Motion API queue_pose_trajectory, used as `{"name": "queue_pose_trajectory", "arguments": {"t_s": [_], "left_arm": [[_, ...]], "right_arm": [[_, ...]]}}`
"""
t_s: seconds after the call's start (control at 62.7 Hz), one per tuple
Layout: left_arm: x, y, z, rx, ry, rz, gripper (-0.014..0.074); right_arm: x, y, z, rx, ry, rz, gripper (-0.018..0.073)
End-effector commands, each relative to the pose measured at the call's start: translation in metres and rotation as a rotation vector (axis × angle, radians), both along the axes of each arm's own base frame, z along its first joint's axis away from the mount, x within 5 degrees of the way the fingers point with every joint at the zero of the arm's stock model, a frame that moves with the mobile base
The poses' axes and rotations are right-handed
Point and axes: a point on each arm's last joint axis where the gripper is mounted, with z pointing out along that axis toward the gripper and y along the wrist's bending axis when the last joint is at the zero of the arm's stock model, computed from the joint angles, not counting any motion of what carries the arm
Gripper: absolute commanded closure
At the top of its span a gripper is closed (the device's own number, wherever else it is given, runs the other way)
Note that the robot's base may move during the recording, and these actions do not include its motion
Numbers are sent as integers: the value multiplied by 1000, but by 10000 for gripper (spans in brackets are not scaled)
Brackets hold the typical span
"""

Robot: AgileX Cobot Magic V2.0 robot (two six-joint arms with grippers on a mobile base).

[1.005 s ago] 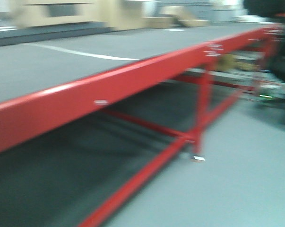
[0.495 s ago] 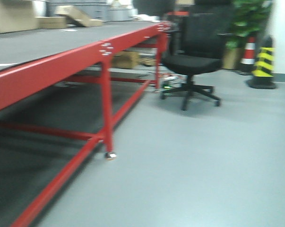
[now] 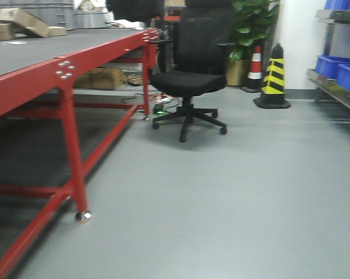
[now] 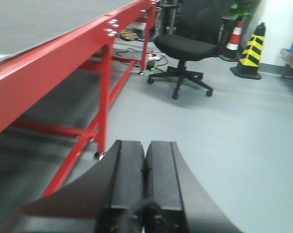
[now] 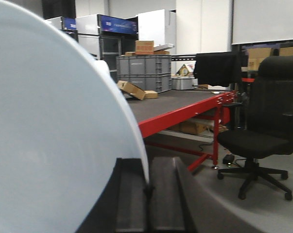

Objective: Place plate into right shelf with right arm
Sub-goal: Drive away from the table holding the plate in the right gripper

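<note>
The white plate (image 5: 49, 126) fills the left half of the right wrist view, standing on edge. My right gripper (image 5: 148, 187) is shut on the plate's rim, one black finger on each side of it. In the left wrist view my left gripper (image 4: 145, 162) is shut with nothing between its fingers, hanging above the grey floor. The right shelf (image 3: 337, 87) shows at the right edge of the front view, a steel rack with blue bins (image 3: 337, 67) on it. Neither arm appears in the front view.
A long red-framed table (image 3: 64, 75) runs along the left, its caster foot (image 3: 82, 216) on the floor. A black office chair (image 3: 189, 78) stands ahead, with a striped cone (image 3: 273, 78) and a plant (image 3: 250, 26) behind it. Cardboard boxes (image 5: 134, 90) lie on the table.
The front view has swung to the right: the red table slid left, and the chair, the cones and then the steel shelf with blue bins came into sight.
</note>
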Motion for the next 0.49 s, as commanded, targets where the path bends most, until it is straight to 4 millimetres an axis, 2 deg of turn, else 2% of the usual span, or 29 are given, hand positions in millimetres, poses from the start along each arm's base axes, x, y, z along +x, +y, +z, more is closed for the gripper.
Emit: {"name": "queue_pose_trajectory", "arguments": {"t_s": [0.0, 0.479], "left_arm": [[0, 0, 5, -13, -78, -7, 643], [0, 0, 5, -13, -78, -7, 643]], "right_arm": [[-3, -1, 17, 45, -103, 2, 503], [-3, -1, 17, 45, -104, 2, 503]]}}
